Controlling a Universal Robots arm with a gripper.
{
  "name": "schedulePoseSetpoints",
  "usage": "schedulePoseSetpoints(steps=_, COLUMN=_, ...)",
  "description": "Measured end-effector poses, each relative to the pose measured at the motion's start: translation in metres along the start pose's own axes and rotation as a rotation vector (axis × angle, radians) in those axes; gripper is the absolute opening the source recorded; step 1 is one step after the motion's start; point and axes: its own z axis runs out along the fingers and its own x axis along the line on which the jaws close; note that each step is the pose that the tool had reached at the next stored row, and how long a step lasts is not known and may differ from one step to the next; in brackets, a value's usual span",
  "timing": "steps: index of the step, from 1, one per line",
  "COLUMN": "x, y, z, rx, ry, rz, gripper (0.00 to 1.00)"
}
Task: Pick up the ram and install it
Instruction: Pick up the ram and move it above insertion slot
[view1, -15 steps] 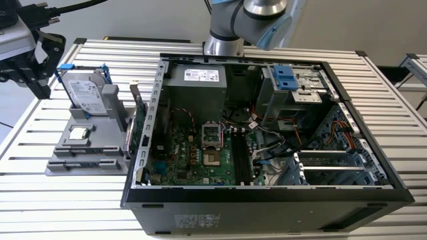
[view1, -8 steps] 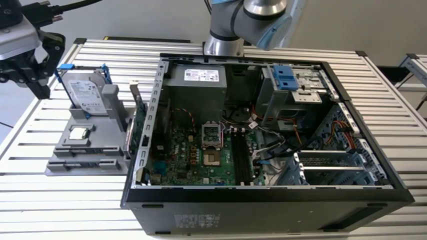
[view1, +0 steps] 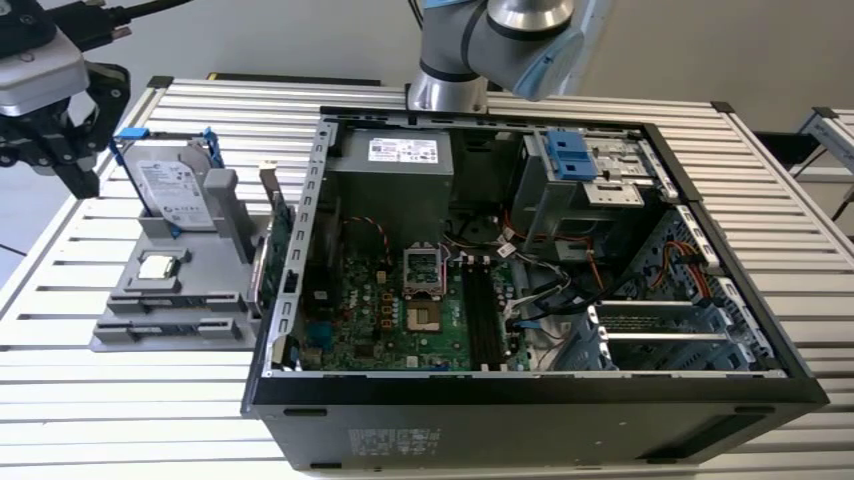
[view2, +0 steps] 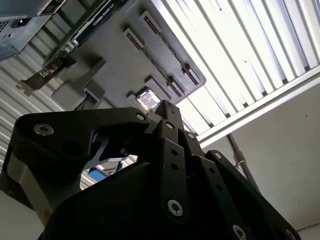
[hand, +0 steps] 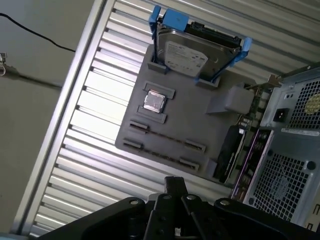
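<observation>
The ram (hand: 165, 136) looks to be that thin stick standing on edge between two small brackets on the grey tray (hand: 200, 119). It sits just beside the loose processor chip (hand: 154, 101) and near the hard drive (hand: 187, 52). It's edge-on, so I can't be certain. The claw (hand: 175, 184) hovers over the slatted table (view1: 134, 420), well apart from the stick, jaws closed together on nothing. A good approach, I'd judge, means opening wide, squaring the jaws across the stick's flat faces, and descending straight at mid-length, clear of both brackets. The open computer case (view1: 534, 390) stands beside the tray.
</observation>
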Motion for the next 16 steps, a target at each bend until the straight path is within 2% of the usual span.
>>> schedulePoseSetpoints(steps=16, x=0.0, y=0.0005, z=0.0, rx=-0.0006, ry=0.006, rz=-0.116, gripper=0.0)
